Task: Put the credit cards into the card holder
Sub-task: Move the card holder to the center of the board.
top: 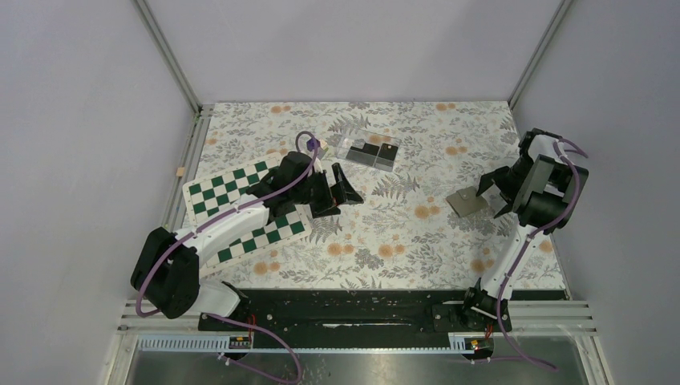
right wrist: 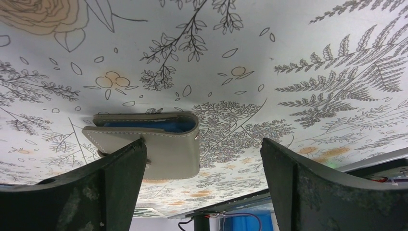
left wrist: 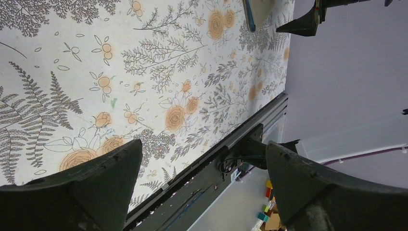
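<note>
Over the card holder (right wrist: 159, 144), right tool (right wrist: 202, 149) hovers agape, empty; left tool (left wrist: 202, 149) agape.

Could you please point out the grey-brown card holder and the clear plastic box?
Flat grey-brown folding card holder (top: 467, 202): top view, cover's middle.
Clear plastic box (top: 347, 147): top view, bare left end.

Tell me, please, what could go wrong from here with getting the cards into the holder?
1. The card holder lies folded almost shut; the open right end effector may slide it rather than open it.
2. The credit cards lie flat in the clear box; the open left end effector may struggle to pinch them past its walls.
</note>
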{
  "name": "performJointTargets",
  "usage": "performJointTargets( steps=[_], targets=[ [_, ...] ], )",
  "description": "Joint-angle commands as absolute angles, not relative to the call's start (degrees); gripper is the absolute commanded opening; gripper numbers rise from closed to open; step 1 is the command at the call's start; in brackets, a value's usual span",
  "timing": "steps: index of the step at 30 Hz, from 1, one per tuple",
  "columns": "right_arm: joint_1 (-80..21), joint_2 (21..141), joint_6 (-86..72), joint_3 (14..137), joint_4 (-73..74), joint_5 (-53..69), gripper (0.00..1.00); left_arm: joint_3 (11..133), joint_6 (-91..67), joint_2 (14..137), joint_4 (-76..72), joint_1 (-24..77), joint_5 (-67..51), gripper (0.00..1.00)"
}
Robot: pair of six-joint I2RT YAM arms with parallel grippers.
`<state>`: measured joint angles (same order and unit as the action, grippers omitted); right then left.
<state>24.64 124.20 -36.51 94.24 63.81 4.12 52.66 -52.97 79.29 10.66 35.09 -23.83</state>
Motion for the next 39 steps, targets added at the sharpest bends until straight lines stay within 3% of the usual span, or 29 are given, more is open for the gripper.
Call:
performJointTargets(
  steps=[1, 12, 21, 39],
  targets=[
    [26.2, 119.5, -39.9, 94.1, 60.5, 3.6, 0.94, 52.4, -53.0, 78.5, 8.0, 34.7, -25.3, 0.99],
    [27.8, 117.8, -43.4, 93.2, 58.5, 3.7, 0.89, 52.1, -53.1, 79.1, 7.8, 34.6, -25.6, 0.99],
    [28.4, 119.7, -43.3, 94.9, 62.8, -3.1, 0.87, 52.2, -53.0, 79.7, 7.9, 34.5, -26.0, 0.99],
    [28.5, 125.4, -38.7, 99.7, 67.3, -1.8, 0.89, 52.3, -53.1, 79.9, 8.0, 34.2, -26.3, 0.99]
  ],
)
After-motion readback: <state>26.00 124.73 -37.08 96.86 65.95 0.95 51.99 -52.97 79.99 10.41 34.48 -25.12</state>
